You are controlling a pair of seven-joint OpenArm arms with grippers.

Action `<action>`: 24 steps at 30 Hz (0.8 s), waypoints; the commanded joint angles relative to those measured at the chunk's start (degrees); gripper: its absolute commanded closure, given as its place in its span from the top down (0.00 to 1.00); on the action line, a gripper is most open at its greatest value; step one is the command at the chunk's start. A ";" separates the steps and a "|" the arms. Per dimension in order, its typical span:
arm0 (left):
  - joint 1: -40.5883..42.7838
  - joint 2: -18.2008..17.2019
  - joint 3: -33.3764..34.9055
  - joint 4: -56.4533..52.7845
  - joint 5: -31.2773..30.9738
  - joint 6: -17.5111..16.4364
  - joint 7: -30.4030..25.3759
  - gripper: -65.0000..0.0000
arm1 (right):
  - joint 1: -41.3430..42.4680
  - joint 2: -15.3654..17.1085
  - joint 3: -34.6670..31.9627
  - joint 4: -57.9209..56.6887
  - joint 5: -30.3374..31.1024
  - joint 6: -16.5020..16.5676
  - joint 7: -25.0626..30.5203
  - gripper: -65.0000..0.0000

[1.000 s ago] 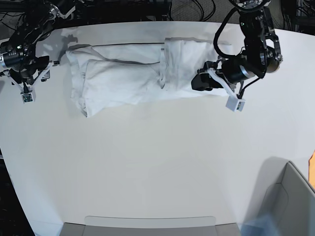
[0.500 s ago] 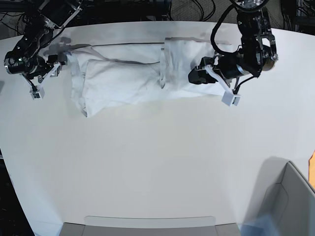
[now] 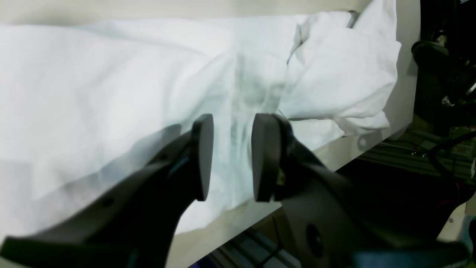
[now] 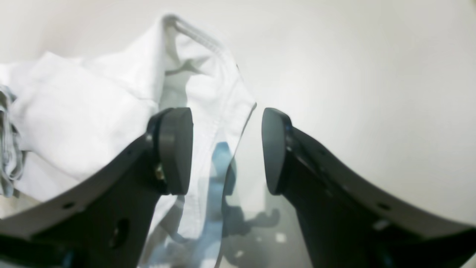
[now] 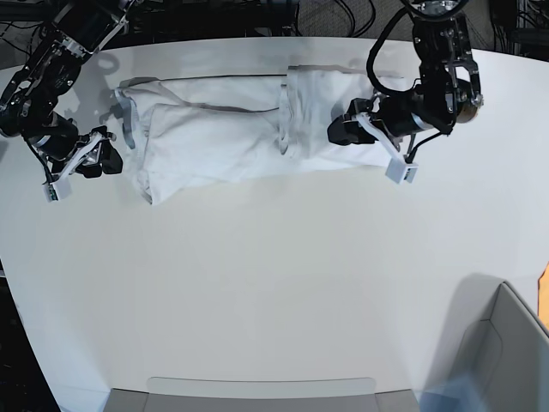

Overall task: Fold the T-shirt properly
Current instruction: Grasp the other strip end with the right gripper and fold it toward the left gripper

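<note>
Cloth of the T-shirt (image 5: pixel 232 129), lying folded long on the tabletop (image 5: pixel 274 292), looks soft and limp, best pinched at hems; both left fingers (image 3: pixel 202 156) and right fingers (image 4: pixel 174 149) stand open.

Your left hand (image 3: pixel 231 160) hangs with its fingers (image 3: pixel 202 156) apart above the T-shirt (image 3: pixel 111 93). The cloth lies rumpled along the bench (image 3: pixel 223 227) edge.
</note>
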 commanded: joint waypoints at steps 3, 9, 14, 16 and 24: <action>0.02 -0.42 -0.09 0.79 -1.37 0.05 -0.58 0.27 | -1.84 0.06 0.45 0.44 1.47 0.65 0.29 0.46; 0.81 -0.33 -0.09 0.79 -1.37 0.05 -0.58 0.27 | -4.56 -1.53 5.99 -3.16 1.56 0.65 0.29 0.46; 0.81 -0.33 -0.09 0.79 -1.37 0.05 -0.58 0.27 | -4.12 0.23 5.38 -13.80 1.64 0.65 0.29 0.46; 0.81 -0.42 -0.09 0.79 -1.37 0.05 -0.58 0.27 | -3.95 0.94 2.83 -16.70 1.64 0.65 0.29 0.46; 0.90 -0.42 -0.09 0.79 -1.37 0.05 -0.58 0.27 | -4.65 1.73 -7.72 -19.07 10.61 0.65 0.29 0.46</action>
